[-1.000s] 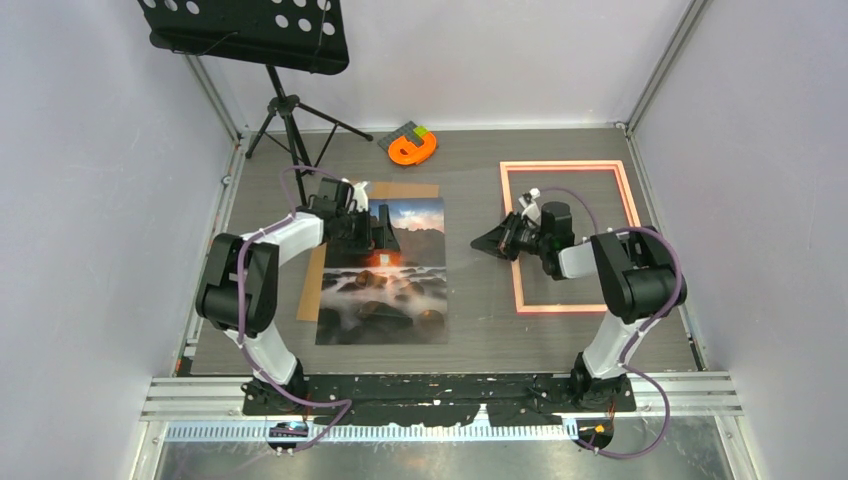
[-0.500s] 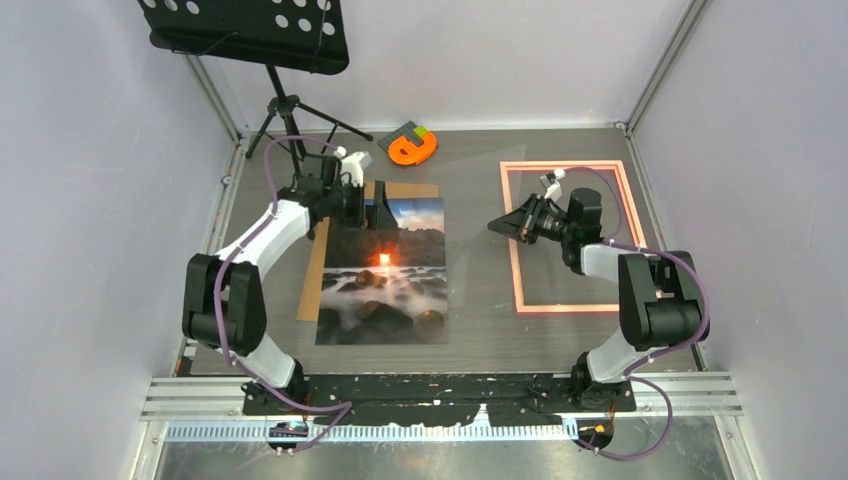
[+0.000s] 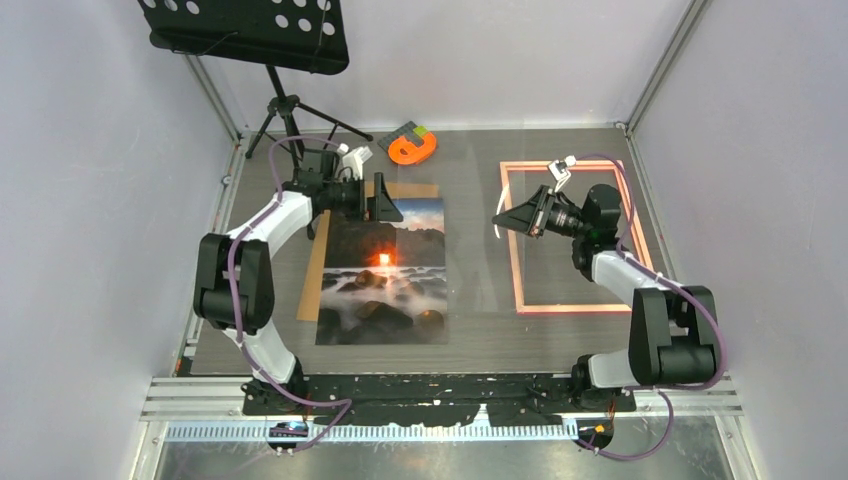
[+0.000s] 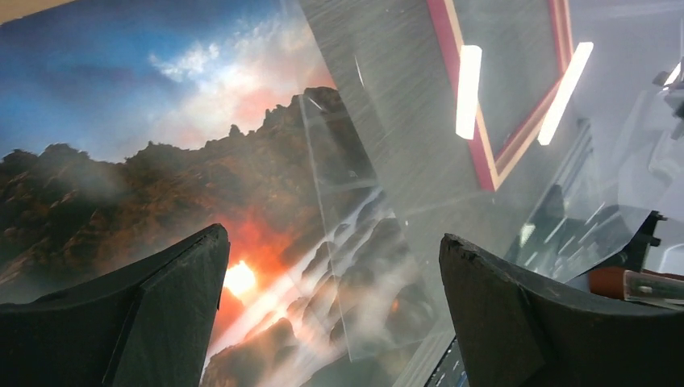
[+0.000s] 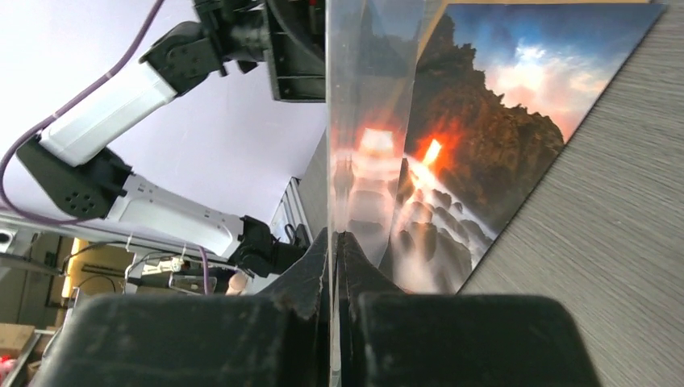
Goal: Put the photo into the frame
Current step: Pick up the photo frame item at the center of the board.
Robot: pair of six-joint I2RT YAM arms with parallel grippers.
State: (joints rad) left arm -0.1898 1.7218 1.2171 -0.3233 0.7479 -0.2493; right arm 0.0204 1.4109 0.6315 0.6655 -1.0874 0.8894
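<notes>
The photo [image 3: 385, 275], a sunset seascape print, lies flat left of centre on a brown backing board [image 3: 311, 280]. My left gripper [image 3: 386, 208] hovers over the photo's far edge, open with nothing between its fingers; the left wrist view has the left gripper [image 4: 331, 235] above the photo [image 4: 161, 121]. The salmon-pink frame [image 3: 515, 262] lies flat on the right. My right gripper [image 3: 502, 218] hangs above the frame's left side. In the right wrist view the right gripper [image 5: 335, 235] is shut on the edge of a clear sheet [image 5: 355, 97], held up off the table.
An orange tape-like object [image 3: 413, 148] lies at the back centre. A black music stand [image 3: 250, 30] on a tripod stands at the back left. Pale walls close in both sides and the back.
My right gripper has risen and moved back and to the right with the clear sheet. My left gripper has moved from over the photo's upper part to its far edge, still open.
</notes>
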